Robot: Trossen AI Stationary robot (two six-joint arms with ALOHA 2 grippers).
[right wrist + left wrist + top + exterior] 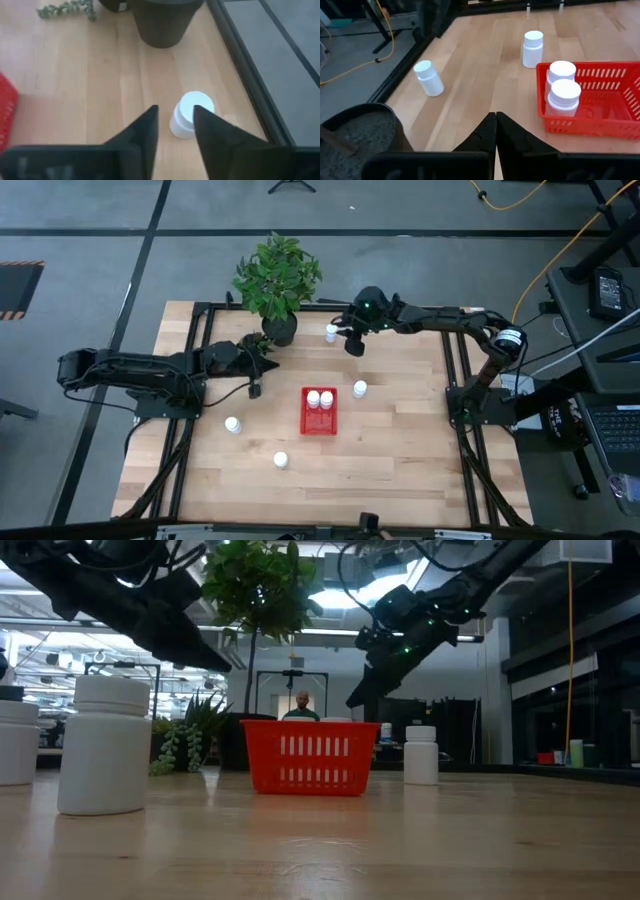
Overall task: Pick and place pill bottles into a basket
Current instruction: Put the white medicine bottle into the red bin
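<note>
The red basket [320, 423] stands mid-table with two white pill bottles [320, 398] upright inside; they also show in the left wrist view [564, 92]. Other bottles stand upright on the wood: one near the far edge [331, 332], one right of the basket [360, 389], two at the near left [233, 424] [281, 460]. My right gripper [175, 114] is open and hangs above the table beside the far bottle [191, 117], touching nothing. My left gripper [495, 122] is shut and empty, left of the basket, near the plant pot.
A dark pot with a green plant [277, 280] stands at the far edge, left of the far bottle; its pot shows in the right wrist view [162, 20]. Black frame rails run along the table's sides [455, 370]. A person stands in the room beyond the table [302, 706].
</note>
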